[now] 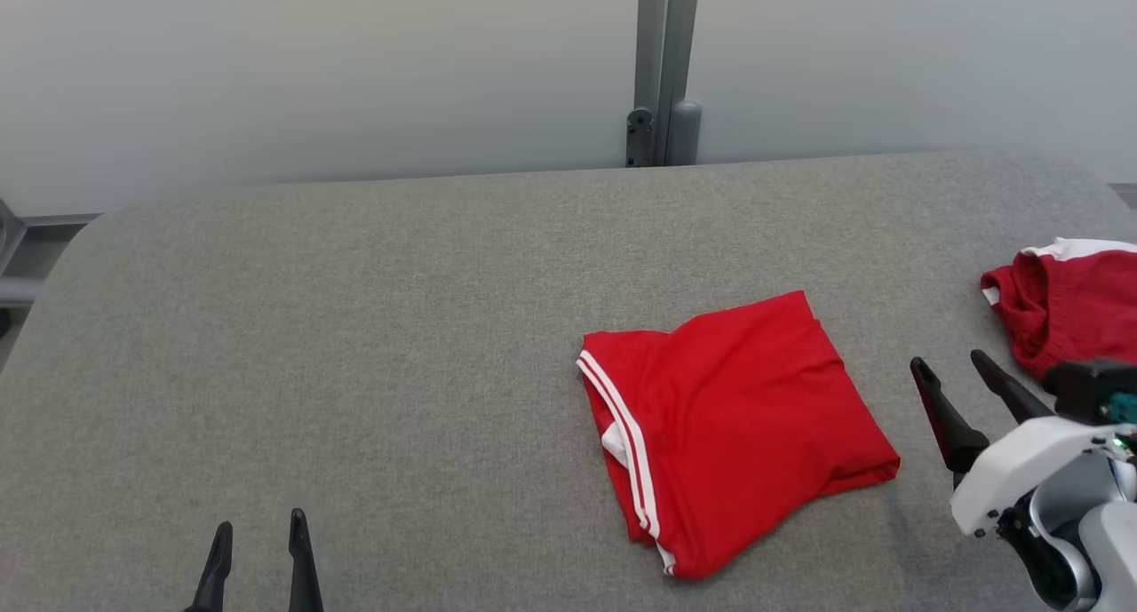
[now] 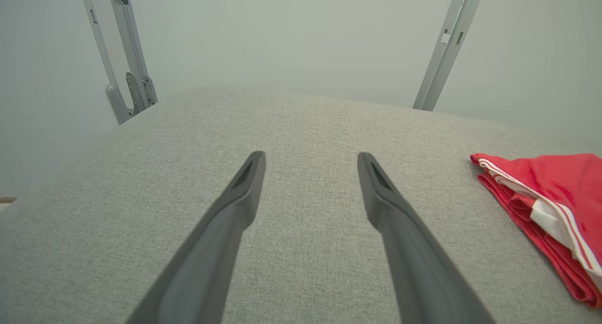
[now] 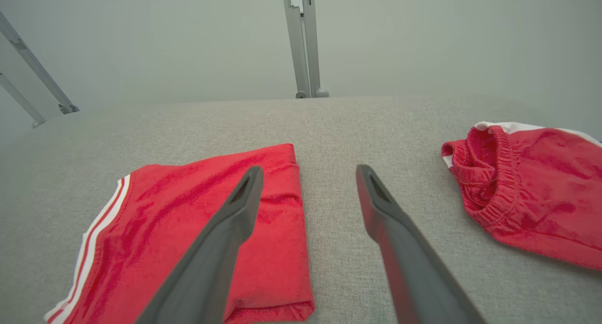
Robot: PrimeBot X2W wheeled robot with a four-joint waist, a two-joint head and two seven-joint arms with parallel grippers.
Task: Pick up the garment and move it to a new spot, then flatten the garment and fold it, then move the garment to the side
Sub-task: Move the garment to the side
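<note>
The garment (image 1: 737, 430) is bright red with a white double stripe along its left edge. It lies folded into a compact square right of the table's middle, also seen in the right wrist view (image 3: 188, 234) and at the edge of the left wrist view (image 2: 550, 206). My right gripper (image 1: 949, 363) hovers open just to the right of it, apart from the cloth, nothing between its fingers (image 3: 308, 173). My left gripper (image 1: 259, 523) stands open near the front edge, well left of the garment, over bare table (image 2: 310, 159).
A second red garment (image 1: 1066, 301) with a white panel and elastic waistband lies crumpled at the table's right edge, also in the right wrist view (image 3: 526, 192). The grey fabric table (image 1: 355, 328) has rounded corners. A metal post (image 1: 662, 70) stands behind it against a pale wall.
</note>
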